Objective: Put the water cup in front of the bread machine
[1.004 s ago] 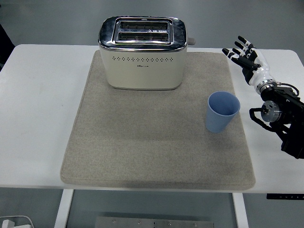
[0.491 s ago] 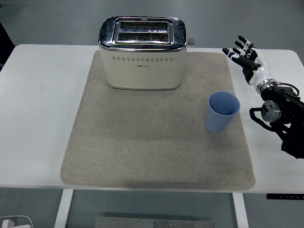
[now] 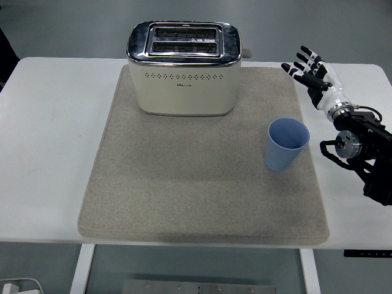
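Since the earlier frames, only the right hand [image 3: 313, 72] has shifted, drifting a little toward ten o'clock over the desk [image 3: 55, 135]; its fingers [image 3: 298, 66] are spread wide and hold nothing. Cup and toaster have not moved.

At about ten o'clock from the hand's wrist, well apart, the bread machine [image 3: 184, 67] stands at the twelve o'clock end of the mat [image 3: 184, 184]: a rounded cream body with a row of small holes, a shiny chrome top and two long slots. Upright on the mat's three o'clock side is the water cup [image 3: 286, 144], smooth pale blue, tapering toward its base, open mouth up. It sits at roughly seven o'clock from the hand, near but not touching. Between cup and bread machine lies only bare mat, a coarse, felt-like grey-beige rectangle with rounded corners on the smooth white desk.
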